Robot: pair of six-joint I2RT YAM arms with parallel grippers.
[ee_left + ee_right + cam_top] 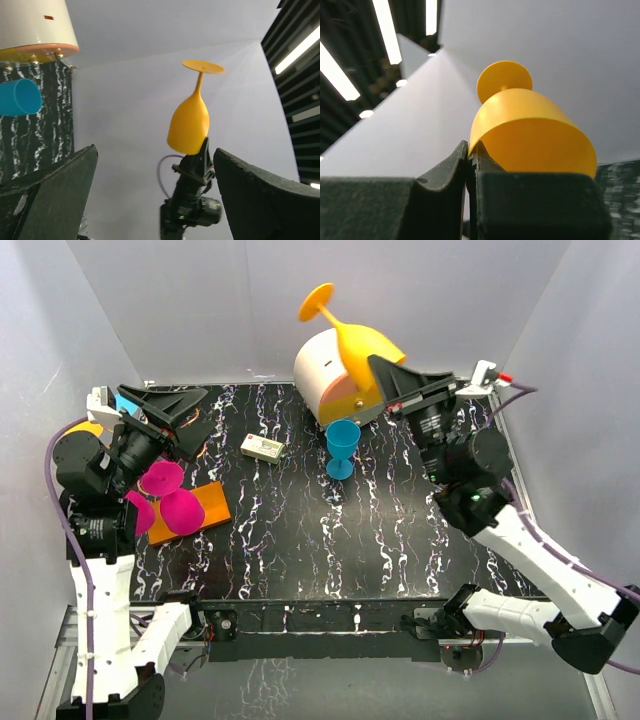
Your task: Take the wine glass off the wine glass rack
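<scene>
Two arms stand at the near edge of a black marbled table (pixel 330 540), the left arm (pixel 100 570) bent up beside the left wall, the right arm (pixel 530 540) reaching toward the back.

At the back, a round white-and-orange cabinet (pixel 318 370) sits on the table. The rack (pixel 212 502) is at the left, just in front of the left arm; its flat orange base lies on the table, with pink glasses (pixel 182 510) over it. Its post and hooks are too hidden by those glasses to make out.

The yellow glass (pixel 355 340) is off the rack – it is up in the air at the back, well apart from the rack, above and in front of the cabinet. It is upside down and tilted, foot highest and rim lowest. The right gripper (pixel 468 160) is clamped on the wall of its bowl at the rim, one finger (pixel 445 170) outside the bowl and the other inside, jaws pressed nearly together.

The left gripper (pixel 155 155) is spread wide and holds nothing – its wrist view looks across at the yellow glass between the two fingers.

A blue glass (pixel 342 445) stands upright on the table just in front of the cabinet. A small white box (pixel 263 447) lies to its left, between it and the rack.
</scene>
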